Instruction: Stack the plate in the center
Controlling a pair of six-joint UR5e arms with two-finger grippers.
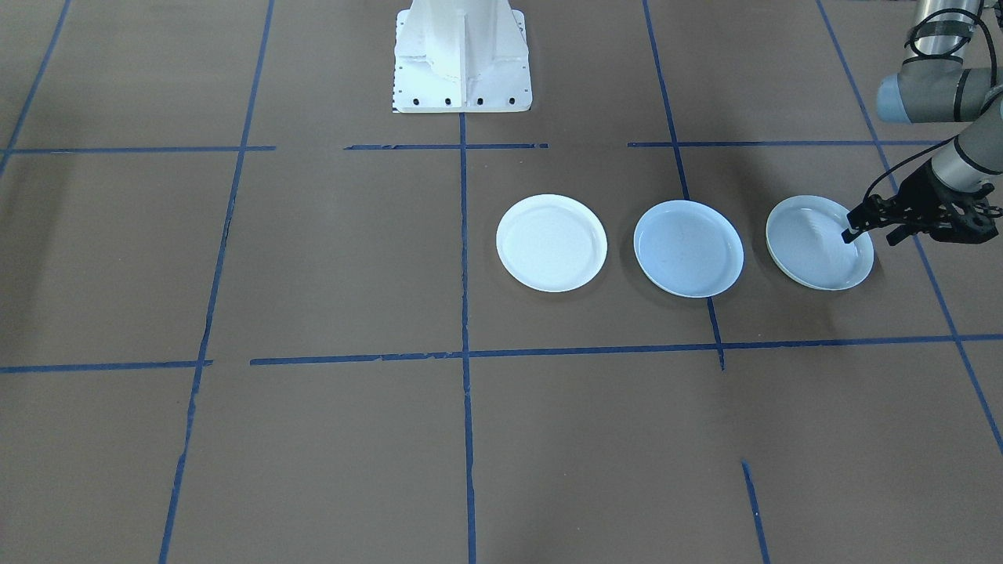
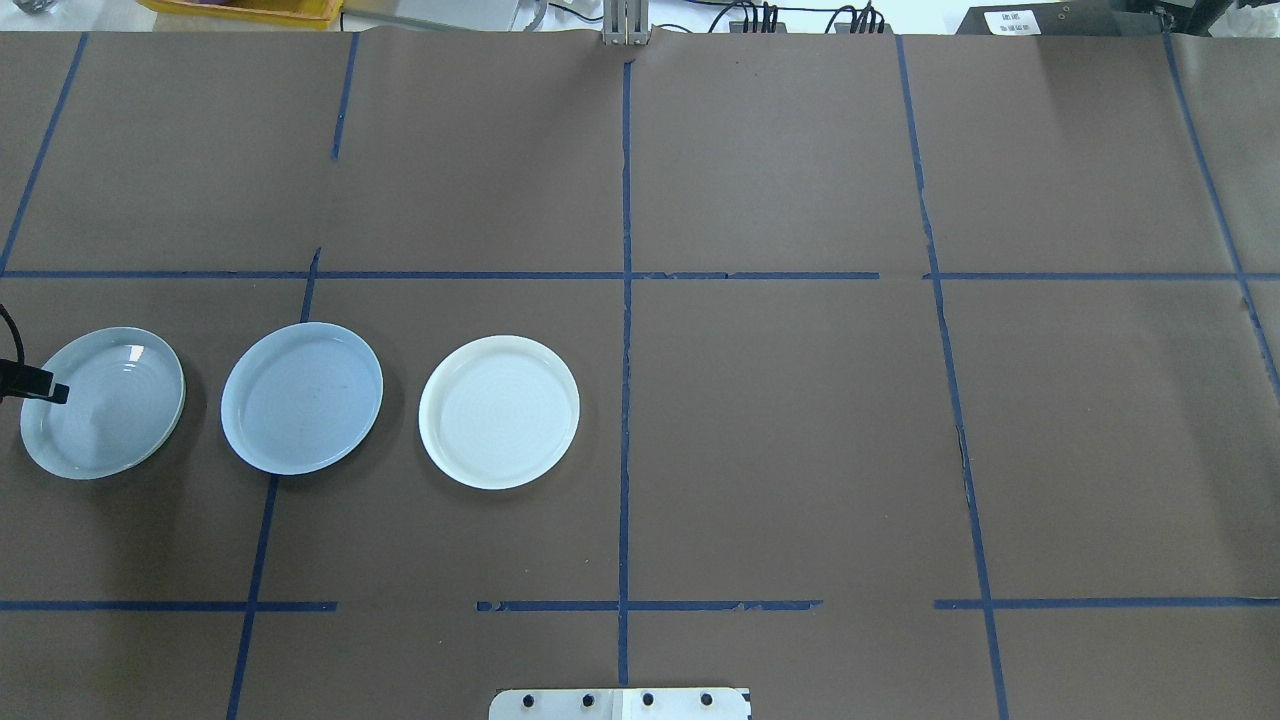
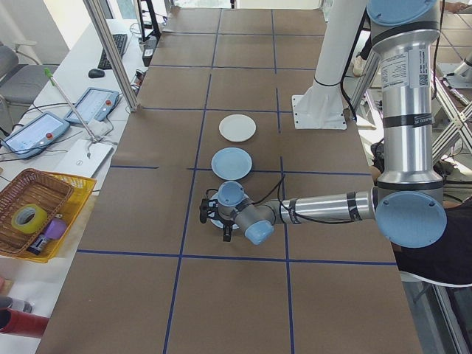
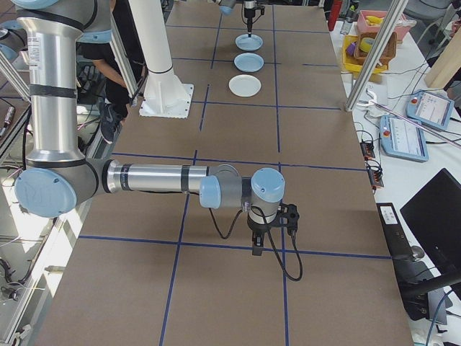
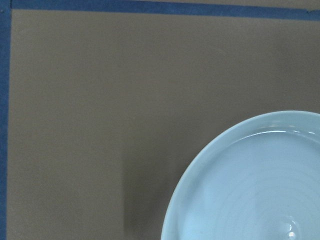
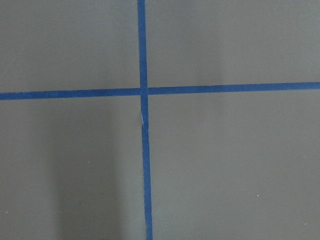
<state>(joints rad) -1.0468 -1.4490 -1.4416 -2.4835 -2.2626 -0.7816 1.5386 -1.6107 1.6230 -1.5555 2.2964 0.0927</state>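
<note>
Brown paper crossed by blue tape lines [image 2: 626, 300] covered the table [image 2: 780, 450], while a white side bench [image 3: 66, 155] held a yellow tray [image 3: 70, 221] and tablets [image 3: 33, 133].

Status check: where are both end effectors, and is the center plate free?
Left end effector at ringed plate rim, grip unclear. Right end effector far off. Center plate bare, path clear.

I noted matt brown paper covering the table [image 2: 780, 440], lined with blue tape [image 2: 625, 400]. Ringed plate [image 2: 105, 405] looked glossy; center plate [image 2: 302, 398] smooth; white plate [image 2: 499, 412] duller.
</note>
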